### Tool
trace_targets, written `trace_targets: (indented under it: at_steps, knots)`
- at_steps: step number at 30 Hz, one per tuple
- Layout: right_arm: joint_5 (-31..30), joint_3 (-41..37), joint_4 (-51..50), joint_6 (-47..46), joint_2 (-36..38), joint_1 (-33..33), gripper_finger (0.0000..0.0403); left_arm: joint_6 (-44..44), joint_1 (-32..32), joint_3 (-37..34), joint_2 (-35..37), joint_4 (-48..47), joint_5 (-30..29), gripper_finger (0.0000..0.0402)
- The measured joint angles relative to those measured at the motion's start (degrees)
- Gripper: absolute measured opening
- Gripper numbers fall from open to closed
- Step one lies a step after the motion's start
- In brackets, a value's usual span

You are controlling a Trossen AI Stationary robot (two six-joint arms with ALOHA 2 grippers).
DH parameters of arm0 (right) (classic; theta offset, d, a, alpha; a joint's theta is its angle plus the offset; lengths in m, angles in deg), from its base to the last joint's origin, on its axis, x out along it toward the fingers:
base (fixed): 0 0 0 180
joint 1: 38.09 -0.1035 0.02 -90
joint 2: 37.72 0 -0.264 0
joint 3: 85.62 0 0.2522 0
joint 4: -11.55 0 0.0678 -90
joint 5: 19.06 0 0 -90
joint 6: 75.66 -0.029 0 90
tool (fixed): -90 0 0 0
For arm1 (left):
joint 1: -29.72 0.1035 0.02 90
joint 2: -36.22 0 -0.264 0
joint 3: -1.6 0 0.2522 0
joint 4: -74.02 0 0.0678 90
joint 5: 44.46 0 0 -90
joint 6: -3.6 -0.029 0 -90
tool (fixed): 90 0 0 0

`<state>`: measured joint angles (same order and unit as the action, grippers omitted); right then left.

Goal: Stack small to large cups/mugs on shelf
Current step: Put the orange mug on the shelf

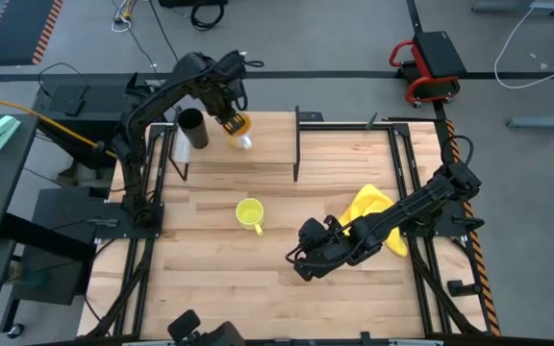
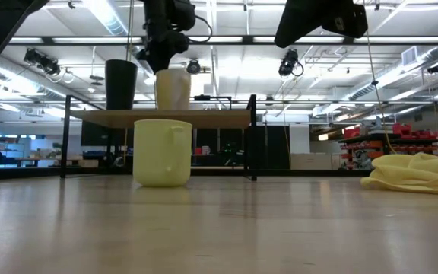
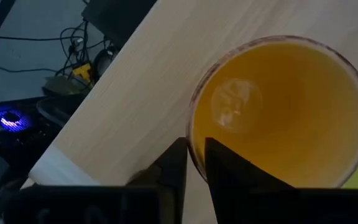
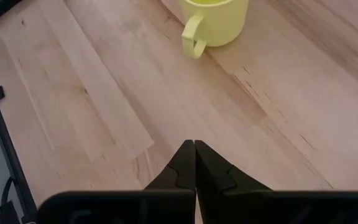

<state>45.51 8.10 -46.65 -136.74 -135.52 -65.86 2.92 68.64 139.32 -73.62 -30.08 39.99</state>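
Left gripper [image 1: 231, 121] parted around rim of orange pale-based cup [image 1: 240, 132] on light-wood shelf [image 1: 267, 149], right of black cylindrical cup [image 1: 193, 128]; right gripper [image 4: 195, 163] fingers pressed together, empty, near yellow-green handled mug [image 1: 249, 213].

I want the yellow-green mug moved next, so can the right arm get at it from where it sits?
Probably yes. The right tool hangs over bare tabletop with fingers shut, and nothing lies between it and the yellow-green mug. The yellow cloth is behind it.
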Motion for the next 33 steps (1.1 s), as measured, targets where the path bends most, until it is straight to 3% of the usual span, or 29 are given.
trace_targets:
  at_steps: [9, 21, 27, 33]
  knots:
    - [0.0, 0.0, 0.02, -0.29, 0.0, 0.19, 0.0004, 1.08, 0.03, 0.0, 0.82, 0.19, -0.46, 0.0089]
    - [0.06, 0.0, 1.6, 3.8, 0.0, 3.18, 0.0004, 5.57, -0.37, 0.0, 9.5, 0.28, -2.32, 0.0107]
    - [5.23, 0.0, 7.16, 14.87, 1.05, 10.84, 0.0004, 11.4, -4.53, 0.04, 17.09, 0.29, -2.17, 0.0106]
    - [10.25, 0.0, 11.99, 25.22, 6.84, 23.72, 0.0003, 17.21, -11.22, 0.09, 22.69, 0.29, -2.76, 0.0095]
